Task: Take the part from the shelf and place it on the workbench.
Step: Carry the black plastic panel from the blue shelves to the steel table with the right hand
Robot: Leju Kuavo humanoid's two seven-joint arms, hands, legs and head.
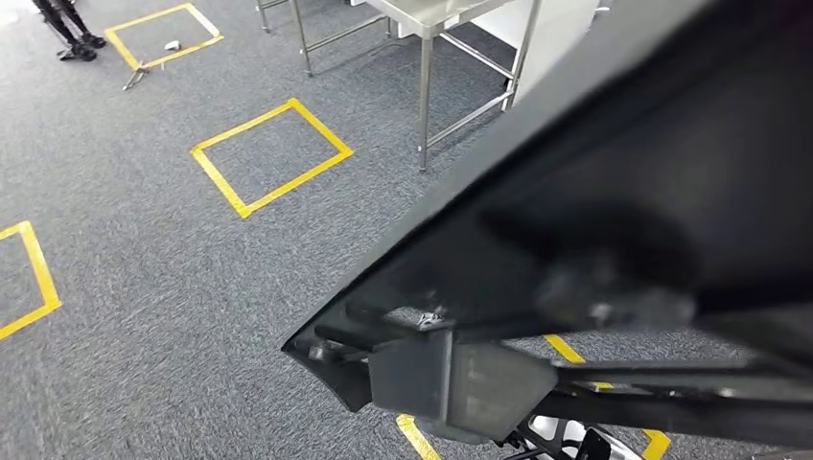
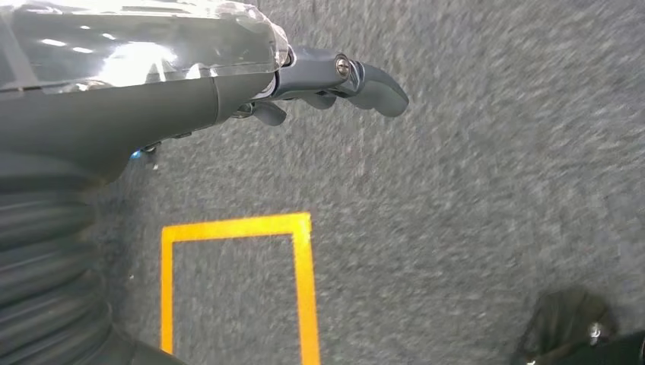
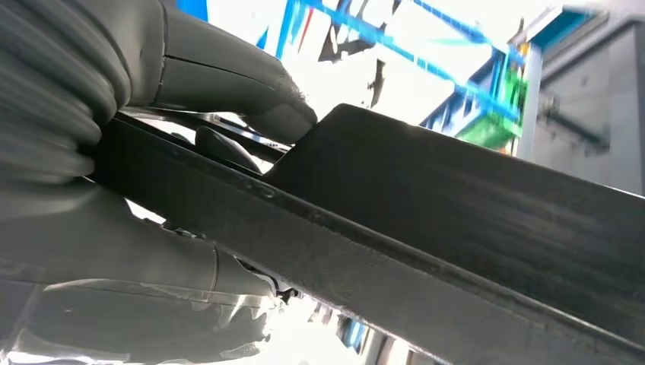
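Between right hand (image 3: 228,129) fingers sits black part (image 3: 456,220).

A workshop or robot test hall, it seems: grey carpet floor (image 1: 144,287) marked with yellow tape squares (image 1: 271,156), a metal-legged workbench (image 1: 436,19) at the far side, and, blurred and overexposed in the right wrist view, what may be blue shelf framing (image 3: 487,91).

Black part (image 1: 614,192), grey speckled carpet (image 1: 144,287), yellow tape squares (image 1: 270,156).
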